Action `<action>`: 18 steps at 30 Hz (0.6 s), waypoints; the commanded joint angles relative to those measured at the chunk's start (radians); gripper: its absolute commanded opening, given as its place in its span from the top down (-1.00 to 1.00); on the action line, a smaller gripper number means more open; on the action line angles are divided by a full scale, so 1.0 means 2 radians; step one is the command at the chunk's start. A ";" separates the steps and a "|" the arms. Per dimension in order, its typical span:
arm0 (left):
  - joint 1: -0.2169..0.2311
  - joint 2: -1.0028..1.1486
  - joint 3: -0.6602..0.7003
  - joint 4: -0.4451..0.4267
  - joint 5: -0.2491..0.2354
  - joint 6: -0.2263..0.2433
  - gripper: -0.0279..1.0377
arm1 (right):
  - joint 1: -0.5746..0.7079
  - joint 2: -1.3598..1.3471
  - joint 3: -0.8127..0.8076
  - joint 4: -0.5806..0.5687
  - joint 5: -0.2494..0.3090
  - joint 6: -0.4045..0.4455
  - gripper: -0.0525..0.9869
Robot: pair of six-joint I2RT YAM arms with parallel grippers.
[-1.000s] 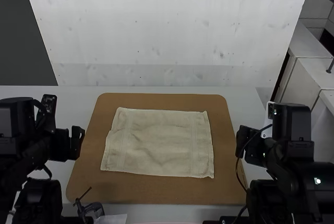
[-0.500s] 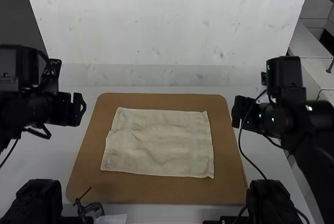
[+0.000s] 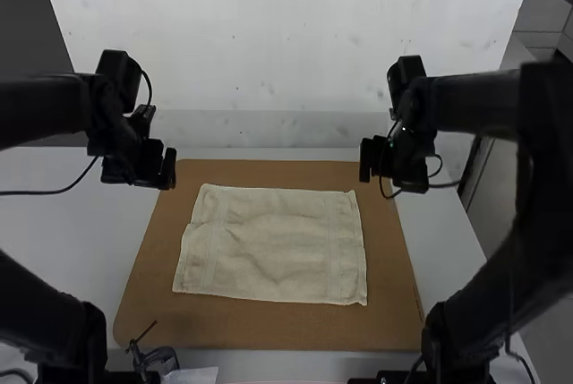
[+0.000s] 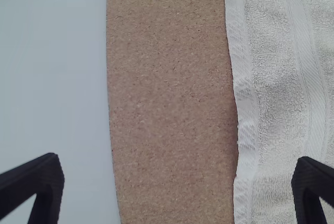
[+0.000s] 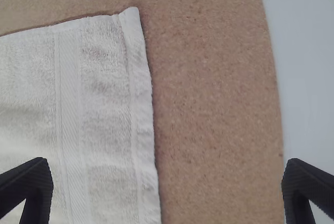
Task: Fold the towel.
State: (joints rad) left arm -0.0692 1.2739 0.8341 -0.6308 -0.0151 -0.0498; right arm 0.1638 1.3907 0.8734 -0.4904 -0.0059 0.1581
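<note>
A cream towel (image 3: 273, 245) lies spread out in a rough rectangle with slight wrinkles. In the high view my left gripper (image 3: 168, 167) hangs over the board's far left corner, and my right gripper (image 3: 365, 160) over its far right corner, both clear of the cloth. The left wrist view has the left gripper (image 4: 177, 182) with its fingers wide apart above the board and one side edge of the towel (image 4: 271, 78). In the right wrist view the right gripper (image 5: 168, 182) is likewise open, above a corner and side edge of the towel (image 5: 99, 104).
A brown board (image 3: 269, 335) with rounded corners lies under the towel on a white table (image 3: 54, 223). At the table's near edge, left of the middle, sit a small dark clamp-like object (image 3: 159, 359) and a piece of white paper (image 3: 192, 375).
Both arms have swung forward and inward from the sides, bringing their grippers toward the far corners of the board. The towel has stayed as it was.
</note>
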 commanded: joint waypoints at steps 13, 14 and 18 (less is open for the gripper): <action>-0.013 0.099 0.075 0.032 -0.008 -0.031 -0.89 | 0.045 0.316 0.214 -0.008 0.043 0.015 -0.93; -0.013 0.099 0.075 0.033 -0.006 -0.030 -0.89 | 0.045 0.326 0.220 -0.011 0.042 0.010 -0.89; -0.013 0.100 0.075 0.034 -0.004 -0.030 -0.89 | 0.038 0.355 0.237 -0.009 0.039 0.008 -0.84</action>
State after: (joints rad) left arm -0.0902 1.4673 0.9531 -0.5713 -0.0296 -0.0994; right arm 0.2409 2.0773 1.3079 -0.5102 0.0574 0.1871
